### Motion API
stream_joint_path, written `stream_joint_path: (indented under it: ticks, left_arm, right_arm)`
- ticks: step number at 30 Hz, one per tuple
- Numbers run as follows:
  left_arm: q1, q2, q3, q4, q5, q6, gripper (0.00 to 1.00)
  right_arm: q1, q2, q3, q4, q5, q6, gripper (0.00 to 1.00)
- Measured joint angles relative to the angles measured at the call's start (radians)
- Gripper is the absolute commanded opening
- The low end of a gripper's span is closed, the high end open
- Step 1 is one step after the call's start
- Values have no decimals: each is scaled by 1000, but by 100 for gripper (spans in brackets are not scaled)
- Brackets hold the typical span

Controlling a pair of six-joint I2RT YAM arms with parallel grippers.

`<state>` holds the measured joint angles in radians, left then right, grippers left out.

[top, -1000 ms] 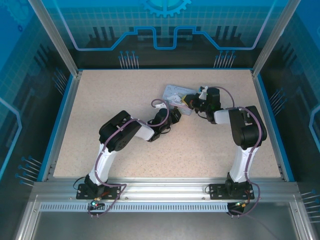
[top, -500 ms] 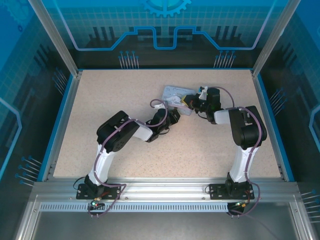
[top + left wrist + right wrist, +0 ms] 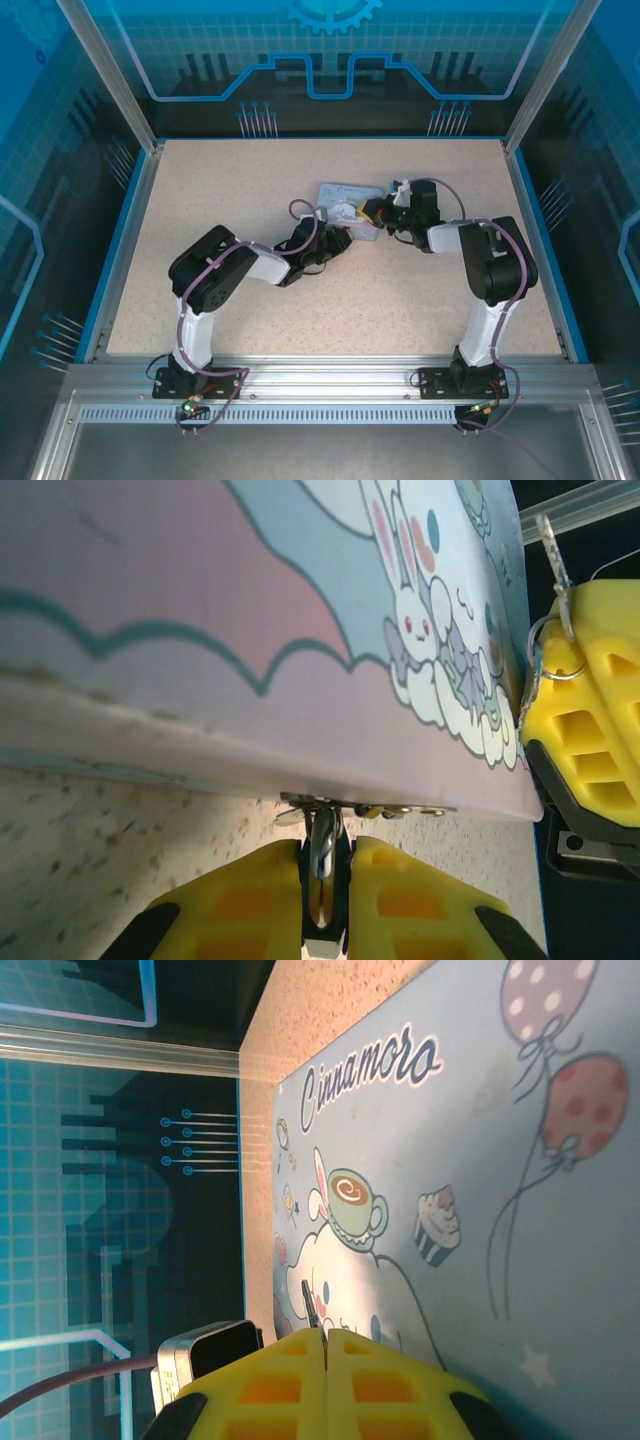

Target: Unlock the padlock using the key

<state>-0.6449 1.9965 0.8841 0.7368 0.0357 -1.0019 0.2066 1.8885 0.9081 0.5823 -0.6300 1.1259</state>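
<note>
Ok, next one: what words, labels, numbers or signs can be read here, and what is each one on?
"Cinnamoro": dark cursive script on the lid of the pale blue tin, seen from the right wrist.
The tin's print from the top camera: too small to read.
The tin's lid from the left wrist: cartoon drawings, no lettering.
The blue back panel: gear and circuit-line patterns, no words or numbers.

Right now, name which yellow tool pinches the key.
The right tool: the key, thin and dark, sticks out of its shut grip over the tin. The left tool clamps a silvery metal piece instead.
</note>
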Motion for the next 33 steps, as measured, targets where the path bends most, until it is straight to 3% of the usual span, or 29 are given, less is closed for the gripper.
stream_joint_path:
  ticks: [13,25,33]
  left_arm:
    - [16,-78,-33,-69,84,-105,0]
    - [43,-87,-69,-59,125,-202,0]
    - [54,-98,-92,10,156,-294,0]
  right_arm:
    - [-1,-177,-89,-103,25,-5,0]
    - [11,-526,-301,-180,75,-1,0]
    - [92,-689,-454,-211,154,51,0]
